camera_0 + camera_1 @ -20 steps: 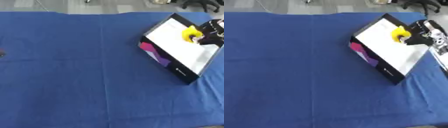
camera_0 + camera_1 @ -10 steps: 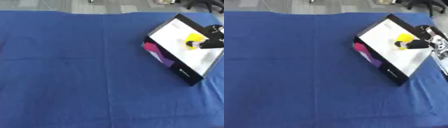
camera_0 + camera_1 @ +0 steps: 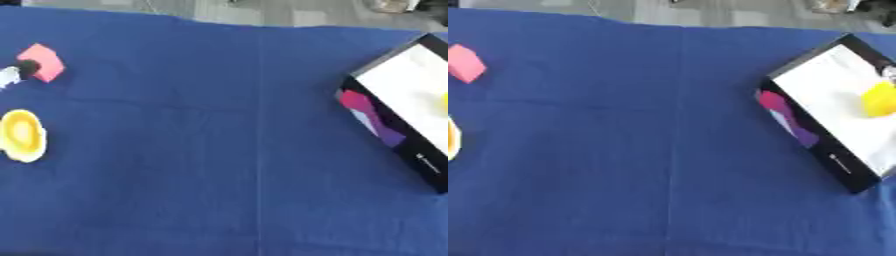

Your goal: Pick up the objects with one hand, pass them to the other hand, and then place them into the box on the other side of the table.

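A black box [image 3: 798,131] with a white inside lies at the right, tilted on the blue cloth. A yellow object [image 3: 878,98] rests inside it near the right edge. Just above it a small grey bit of my right hand [image 3: 889,73] shows at the picture's edge. At the far left lies a pink block [image 3: 42,61]. Only a black tip and a silver part of my left hand [image 3: 24,68] show, against the block's left side. Below them a round yellow thing [image 3: 20,135] lies on the cloth.
The blue cloth [image 3: 219,150] covers the whole table, with a fold line down its middle. Grey floor runs along the far edge at the top.
The camera has swung left, bringing the pink block, the round yellow thing and my left hand into view. The yellow object now lies in the box, out of my right hand.
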Motion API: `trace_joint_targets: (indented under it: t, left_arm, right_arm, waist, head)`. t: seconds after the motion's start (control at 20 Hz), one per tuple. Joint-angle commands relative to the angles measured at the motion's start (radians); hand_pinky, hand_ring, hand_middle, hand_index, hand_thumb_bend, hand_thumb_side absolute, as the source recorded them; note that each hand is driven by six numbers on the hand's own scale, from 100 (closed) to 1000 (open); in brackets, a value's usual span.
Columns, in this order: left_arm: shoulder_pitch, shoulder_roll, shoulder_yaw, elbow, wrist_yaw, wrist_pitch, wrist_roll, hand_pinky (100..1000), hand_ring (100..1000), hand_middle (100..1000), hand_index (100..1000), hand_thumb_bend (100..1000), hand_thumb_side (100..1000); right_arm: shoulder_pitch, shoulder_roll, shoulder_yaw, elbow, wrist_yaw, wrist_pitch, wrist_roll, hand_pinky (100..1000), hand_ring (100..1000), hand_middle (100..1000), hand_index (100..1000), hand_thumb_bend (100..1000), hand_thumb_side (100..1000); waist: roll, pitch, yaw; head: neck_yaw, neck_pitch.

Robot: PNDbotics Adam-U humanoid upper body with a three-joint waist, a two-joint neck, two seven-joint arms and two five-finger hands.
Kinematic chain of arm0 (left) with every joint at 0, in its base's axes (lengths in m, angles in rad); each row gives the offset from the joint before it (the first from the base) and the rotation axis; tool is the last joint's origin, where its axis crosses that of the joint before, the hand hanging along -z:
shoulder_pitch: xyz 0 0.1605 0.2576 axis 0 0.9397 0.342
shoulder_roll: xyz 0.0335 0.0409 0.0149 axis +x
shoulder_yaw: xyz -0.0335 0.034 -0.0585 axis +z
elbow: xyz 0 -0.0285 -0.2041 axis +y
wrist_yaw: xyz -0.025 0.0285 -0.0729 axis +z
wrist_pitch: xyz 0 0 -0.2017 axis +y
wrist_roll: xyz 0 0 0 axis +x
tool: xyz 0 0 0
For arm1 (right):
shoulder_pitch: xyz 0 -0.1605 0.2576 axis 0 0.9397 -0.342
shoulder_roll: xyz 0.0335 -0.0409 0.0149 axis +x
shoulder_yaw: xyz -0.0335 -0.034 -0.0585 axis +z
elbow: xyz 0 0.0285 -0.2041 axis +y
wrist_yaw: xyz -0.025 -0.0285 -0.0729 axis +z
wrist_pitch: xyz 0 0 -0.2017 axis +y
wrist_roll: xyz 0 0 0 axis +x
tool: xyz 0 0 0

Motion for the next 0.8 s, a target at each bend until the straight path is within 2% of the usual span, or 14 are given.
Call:
trace_joint_targets:
  t: [0.05, 0.1, 0.15, 0.25, 0.55, 0.8]
  left_arm:
    - [-0.021, 0.088, 0.02, 0.032, 0.039, 0.064, -0.098, 701, 690, 641, 789, 802, 466]
    - [-0.025, 0.1, 0.019, 0.044, 0.052, 0.082, -0.139, 704, 693, 644, 790, 795, 473]
    - [-0.029, 0.109, 0.019, 0.054, 0.064, 0.095, -0.175, 709, 699, 649, 792, 771, 483]
    - [-0.037, 0.127, 0.017, 0.075, 0.089, 0.12, -0.254, 718, 711, 657, 795, 757, 496]
    - [-0.046, 0.18, -0.009, 0.115, 0.121, 0.182, -0.451, 764, 757, 689, 809, 752, 514]
    - [-0.043, 0.203, -0.046, 0.141, 0.105, 0.227, -0.598, 783, 775, 704, 819, 797, 502]
  right_arm:
    - [-0.028, -0.023, -0.011, -0.069, -0.072, -0.006, -0.05, 863, 918, 849, 942, 395, 518]
    - [-0.035, -0.021, -0.008, -0.081, -0.091, -0.008, -0.053, 863, 918, 847, 942, 410, 504]
    - [-0.041, -0.019, -0.006, -0.091, -0.106, -0.011, -0.056, 861, 914, 836, 932, 501, 416]
    - [-0.053, -0.012, 0.0, -0.11, -0.127, -0.026, -0.066, 861, 912, 831, 929, 538, 383]
    - [-0.078, 0.0, 0.015, -0.135, -0.141, -0.025, -0.079, 859, 906, 825, 922, 548, 370]
    - [-0.088, 0.008, 0.021, -0.136, -0.141, -0.018, -0.085, 858, 904, 821, 918, 550, 372]
  waist:
    - [0.019, -0.016, 0.005]
    - [0.02, -0.017, 0.006]
    - [0.021, -0.018, 0.007]
    - [0.023, -0.019, 0.009]
    - [0.026, -0.02, 0.009]
    - [0.028, -0.019, 0.007]
  head:
    - [0.03, 0.004]
    - [0.035, 0.005]
    - [0.038, 0.006]
    - [0.042, 0.006]
    - [0.035, 0.011]
    - [0.025, 0.002]
